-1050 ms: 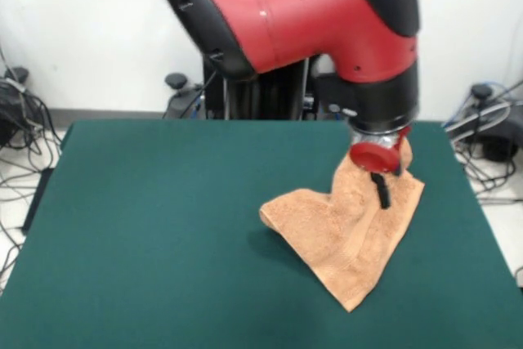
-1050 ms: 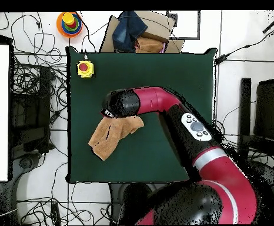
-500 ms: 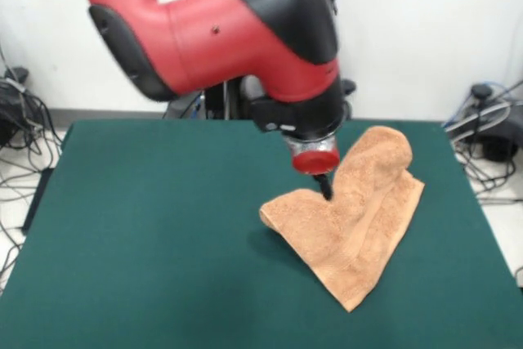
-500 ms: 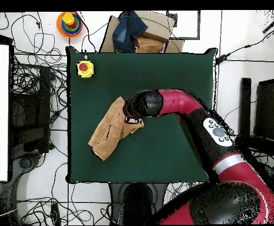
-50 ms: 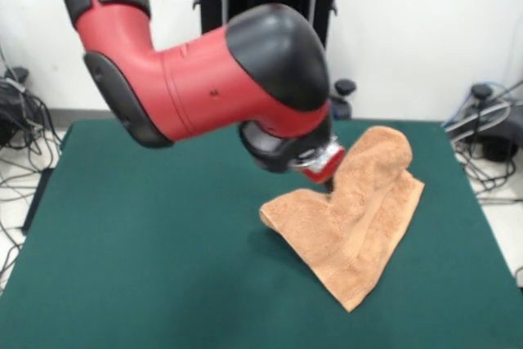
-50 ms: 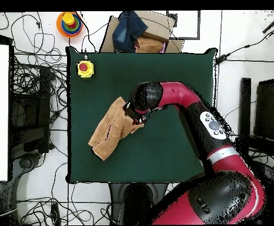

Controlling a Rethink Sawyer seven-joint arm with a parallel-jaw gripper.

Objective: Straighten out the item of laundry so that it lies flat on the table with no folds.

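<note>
We can read no text, label, brand, number or sign in either view: none on the arm (image 5: 204, 79), none on the towel (image 5: 359, 218), none on the surface (image 5: 147, 243).

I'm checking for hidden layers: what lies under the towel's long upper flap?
The towel is folded, so part of it lies under that flap on the green table. How far the covered layer reaches is hidden. The gripper is at its edge.
</note>
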